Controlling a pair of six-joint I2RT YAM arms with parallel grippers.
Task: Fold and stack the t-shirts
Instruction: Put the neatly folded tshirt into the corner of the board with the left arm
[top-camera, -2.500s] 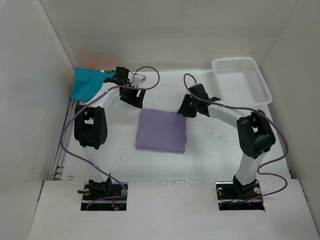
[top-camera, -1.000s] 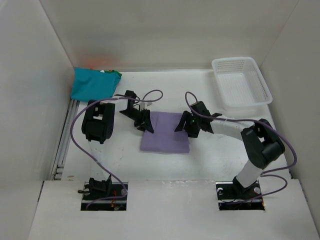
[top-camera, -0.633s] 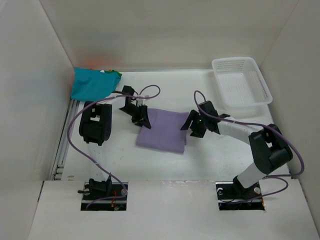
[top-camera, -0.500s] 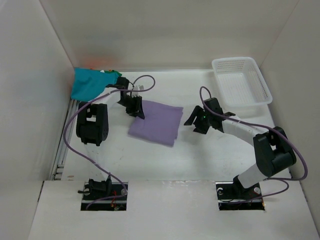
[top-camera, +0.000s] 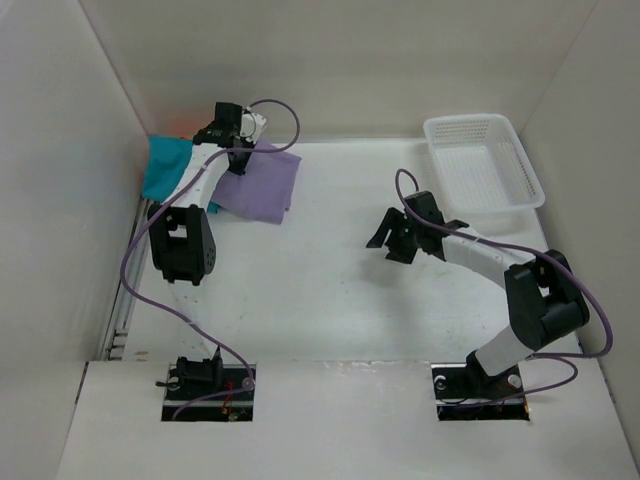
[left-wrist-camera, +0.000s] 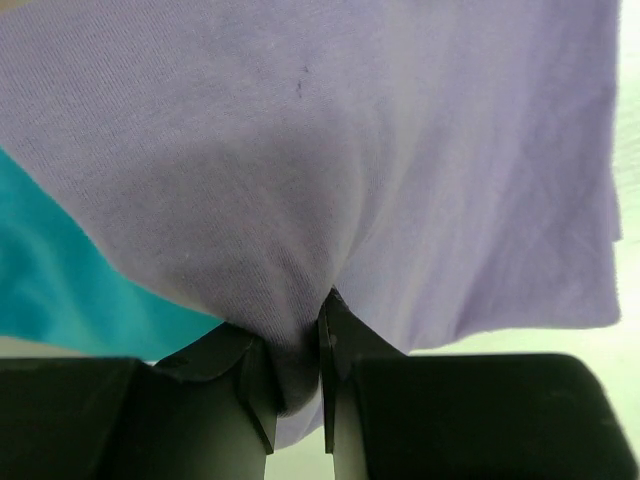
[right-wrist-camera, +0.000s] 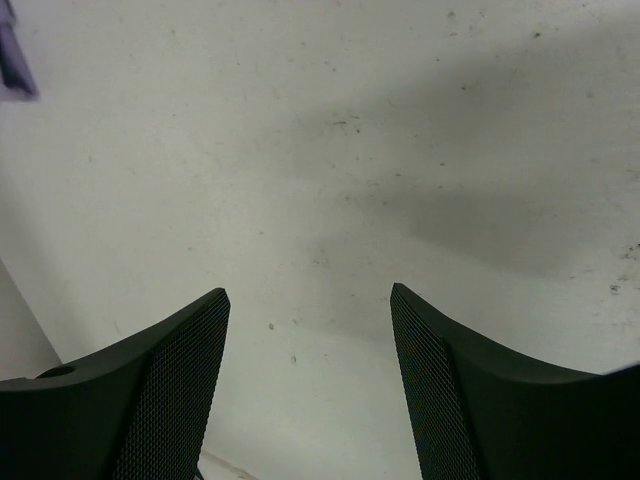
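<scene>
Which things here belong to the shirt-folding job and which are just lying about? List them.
Job: lavender shirt, pinched in the left claw; teal shirt in the far left corner.
Lying about: white basket, far right.

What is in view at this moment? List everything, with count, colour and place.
lavender t-shirt: one, lavender purple, folded, far left of the table, its edge over the teal t-shirt
teal t-shirt: one, teal, far-left corner, partly under the lavender one
basket: one, white lattice, far-right corner
table: one, white, lightly speckled
cables: two, purple, one along each arm
left hand: one, black, shut on the lavender t-shirt's edge
right hand: one, black, open, holding nothing, over the table right of centre
</scene>
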